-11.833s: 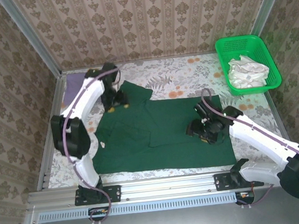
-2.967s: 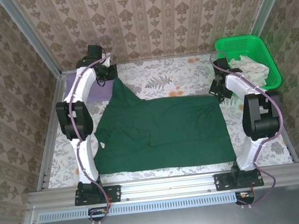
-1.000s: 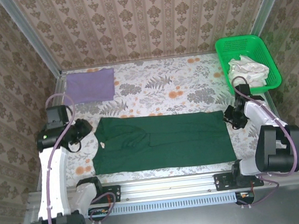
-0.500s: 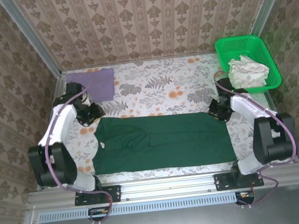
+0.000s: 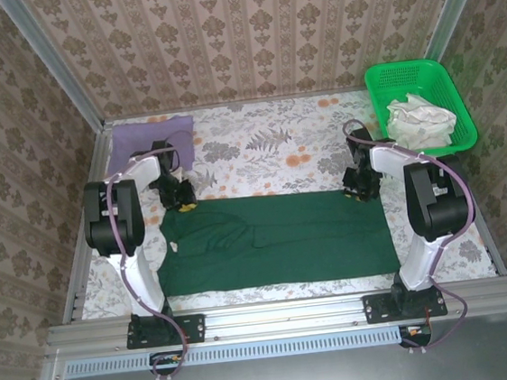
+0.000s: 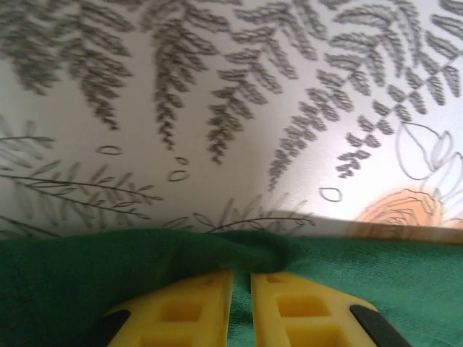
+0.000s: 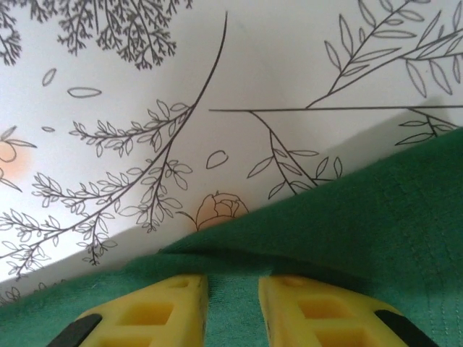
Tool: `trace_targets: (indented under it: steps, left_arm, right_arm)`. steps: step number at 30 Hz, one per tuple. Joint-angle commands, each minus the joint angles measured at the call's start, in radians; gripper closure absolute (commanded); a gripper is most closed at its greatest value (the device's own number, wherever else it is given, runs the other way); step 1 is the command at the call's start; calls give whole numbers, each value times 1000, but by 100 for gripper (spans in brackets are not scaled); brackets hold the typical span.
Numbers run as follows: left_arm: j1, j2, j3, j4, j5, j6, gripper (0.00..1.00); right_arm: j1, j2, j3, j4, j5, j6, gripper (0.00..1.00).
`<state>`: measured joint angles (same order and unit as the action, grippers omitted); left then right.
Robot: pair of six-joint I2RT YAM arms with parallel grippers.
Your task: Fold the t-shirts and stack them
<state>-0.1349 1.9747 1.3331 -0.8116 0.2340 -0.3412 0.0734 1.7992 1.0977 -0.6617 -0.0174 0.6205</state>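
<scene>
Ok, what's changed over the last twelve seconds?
The dark green t-shirt, spread open before, had its far half folded toward the near edge into a narrower band. The left gripper and right gripper swung away, came back and now sit part open at its far corners. The lilac t-shirt and green mesh basket stayed put.

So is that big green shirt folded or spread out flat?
Folded: the dark green shirt lies as a long narrow band, its far edge a rounded, doubled-over crease.
</scene>
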Motion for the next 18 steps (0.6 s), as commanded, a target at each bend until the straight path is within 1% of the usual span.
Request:
trace_targets:
  steps: [1,3,5,7,9,11,13,14,16,18]
  left_arm:
    - [25,29,-13,-29,-232,-49,82]
    - [46,26,0,-22,-259,-59,80]
    - [60,33,35,-32,-235,-60,77]
    - [60,42,80,-58,-232,-55,74]
    - [60,33,107,-68,-198,-50,66]
    - [55,6,120,-70,-157,-50,56]
    - [51,-30,133,-88,-147,-51,45]
    - [49,-50,134,-95,-145,-56,42]
    - [50,-99,126,-111,-152,-64,38]
    - [50,-149,96,-108,-143,-74,38]
  right_arm:
    - [-33,58,10,-1,81,24,69]
    - [-39,61,28,4,83,26,65]
    - [-38,59,52,11,69,16,59]
    - [-30,36,71,22,52,10,50]
    - [-11,-14,66,47,39,7,43]
    - [24,-86,39,96,7,11,39]
    - [94,-160,14,119,-18,27,37]
    - [133,-185,4,164,-39,31,37]
    - [241,-220,-8,220,-97,44,39]
    - [350,-212,-2,277,-162,66,44]
